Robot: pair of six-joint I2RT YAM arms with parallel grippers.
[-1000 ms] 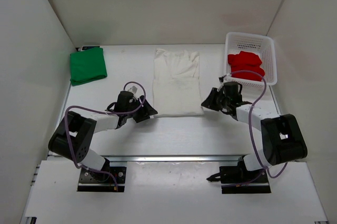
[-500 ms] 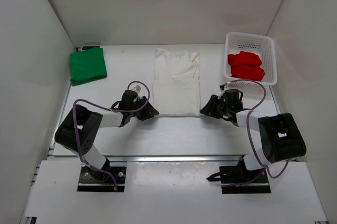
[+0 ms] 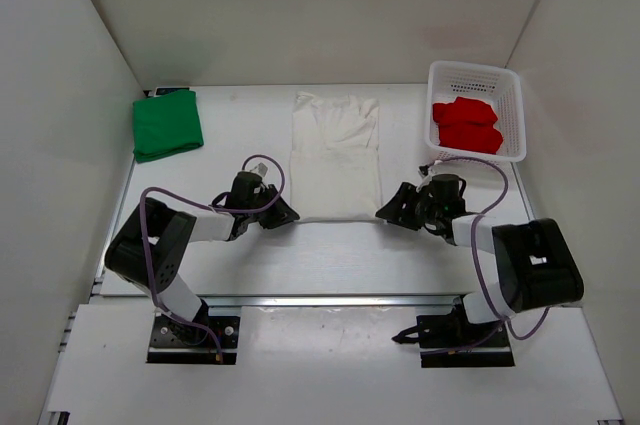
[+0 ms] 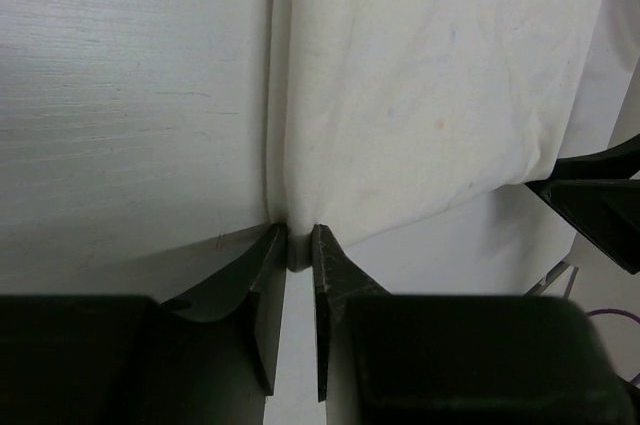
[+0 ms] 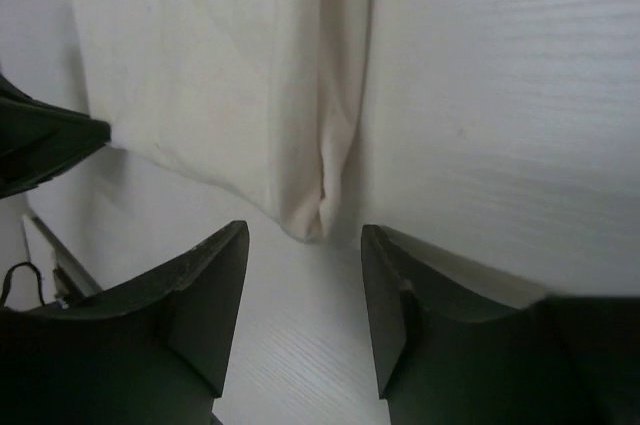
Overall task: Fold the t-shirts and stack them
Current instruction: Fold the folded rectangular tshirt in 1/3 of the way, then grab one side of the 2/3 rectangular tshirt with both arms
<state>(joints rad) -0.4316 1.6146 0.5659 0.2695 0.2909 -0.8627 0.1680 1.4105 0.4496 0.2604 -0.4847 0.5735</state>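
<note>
On the far left of the table (image 3: pixel 330 257), the green t-shirt (image 3: pixel 167 125) lies folded into a square, close to the left wall (image 3: pixel 60 145) and the back corner. In the middle, the off-white t-shirt (image 3: pixel 335 155) lies flat as a long rectangle running from the back edge toward the arms. At the far right stands the only container, a white mesh basket (image 3: pixel 475 69). It holds the red t-shirt (image 3: pixel 466 125), bunched up and filling most of its floor.

The left gripper (image 3: pixel 284 213) sits low at the near left corner of the off-white t-shirt. In the left wrist view its fingers (image 4: pixel 268 267) stand narrow, with a thin slit between the tips, and the corner of the cloth runs into that slit. I cannot tell whether the cloth is truly pinched. The right gripper (image 3: pixel 386 213) sits at the near right corner. In the right wrist view its fingers (image 5: pixel 215 285) are spread wide, and the folded corner lies just ahead of the gap, touching neither finger.

Bare table shows between the green t-shirt and the off-white one, and again as a narrower strip between the off-white one and the basket. A broad bare band runs along the near edge behind both grippers. The basket stands just beside the right wall (image 3: pixel 580 125).
</note>
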